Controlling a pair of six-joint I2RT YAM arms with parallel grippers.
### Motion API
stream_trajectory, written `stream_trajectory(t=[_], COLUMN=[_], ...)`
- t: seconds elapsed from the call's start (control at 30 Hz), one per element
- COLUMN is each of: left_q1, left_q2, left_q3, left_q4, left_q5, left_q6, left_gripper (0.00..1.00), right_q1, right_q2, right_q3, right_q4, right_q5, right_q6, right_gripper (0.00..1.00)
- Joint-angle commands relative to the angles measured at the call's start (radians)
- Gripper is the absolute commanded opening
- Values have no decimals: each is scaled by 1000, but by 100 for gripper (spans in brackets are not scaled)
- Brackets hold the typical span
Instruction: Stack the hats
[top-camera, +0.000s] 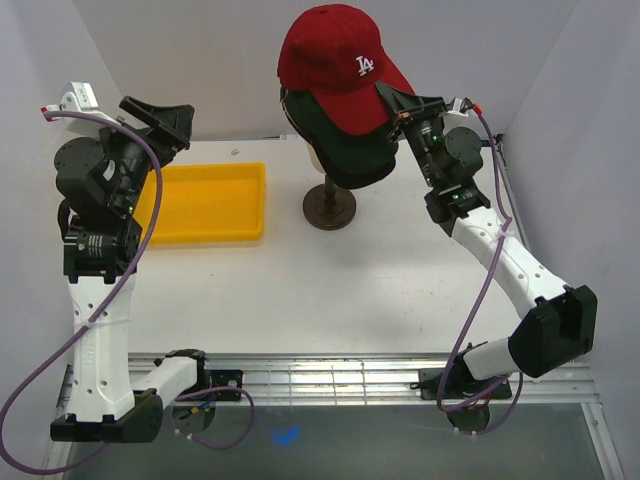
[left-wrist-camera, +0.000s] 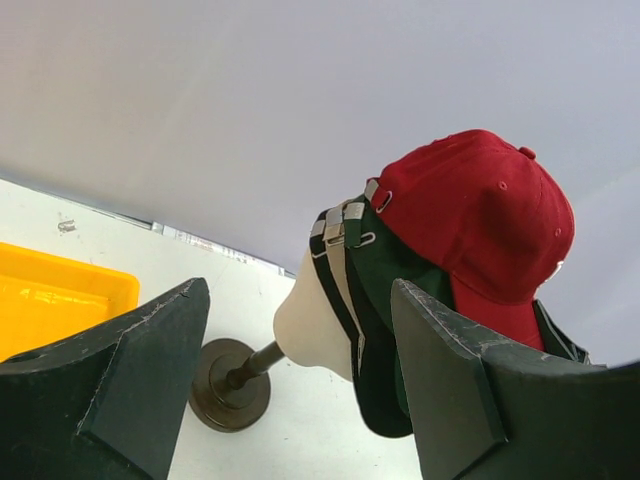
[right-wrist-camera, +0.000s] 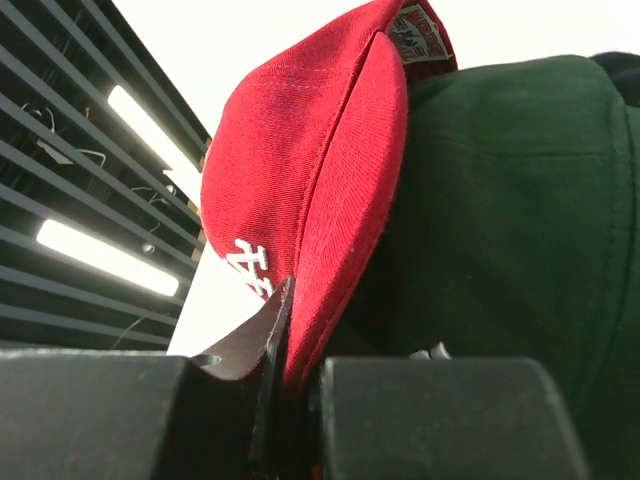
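Right gripper (top-camera: 398, 105) pinches the brim of the red fabric LA baseball cap (top-camera: 335, 60) — topmost of the stack on the beige mannequin head (left-wrist-camera: 310, 320). Left gripper (top-camera: 165, 118) hangs spread wide, empty.

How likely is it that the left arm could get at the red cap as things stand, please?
Probably yes: the left gripper is open, facing the red cap with nothing between, though the right gripper is shut on its brim.
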Motion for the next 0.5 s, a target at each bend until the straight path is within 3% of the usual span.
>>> stream_trajectory(t=[0.0,0.47], left_q1=[-4,-4], left_q2=[-7,-3], left_q3=[-12,-55], left_q4=[23,34], left_q5=[12,10], left_q6=[-1,-4], left_gripper=[83,83], right_q1=[0,1], right_q2=[-43,-86], right_q3=[-14,-164], right_q4=[55,55], right_q5=[11,1], right_q6=[31,60], right_gripper=[8,8])
